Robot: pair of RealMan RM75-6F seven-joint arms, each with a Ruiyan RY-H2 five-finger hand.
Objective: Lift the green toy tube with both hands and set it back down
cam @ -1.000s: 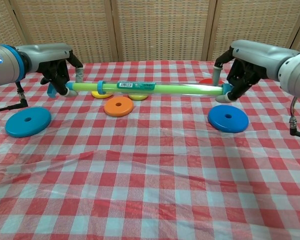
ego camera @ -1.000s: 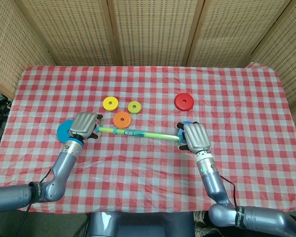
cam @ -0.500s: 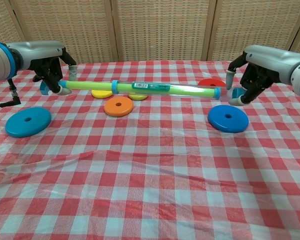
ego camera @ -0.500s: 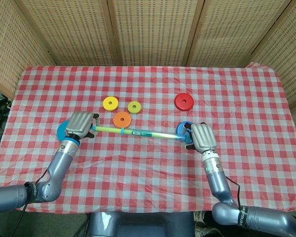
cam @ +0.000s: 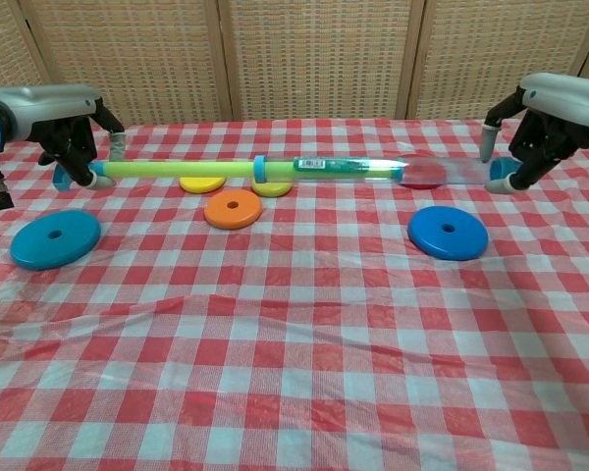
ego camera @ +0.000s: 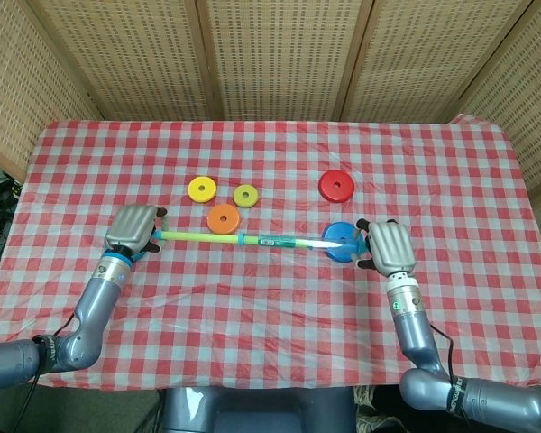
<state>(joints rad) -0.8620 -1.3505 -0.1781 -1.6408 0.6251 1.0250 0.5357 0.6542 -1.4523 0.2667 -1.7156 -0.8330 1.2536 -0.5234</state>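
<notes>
We see green toy tube point(cam: 177, 169) held level above checked tablecloth point(cam: 304, 324), spanning mid frame in chest view. Tube looks two-part — opaque yellow-green left stretch, blue collar, then clear stretch with green label, pale toward right end. Left hand point(cam: 71, 147) at frame left, fingers curled round blue-capped left end. Right hand point(cam: 530, 147) at frame right, fingers pinching clear end. Below tube: two blue discs point(cam: 448, 233), orange disc point(cam: 233, 208), yellow discs point(ego camera: 202, 188) — red disc point(ego camera: 336, 186) behind.
</notes>
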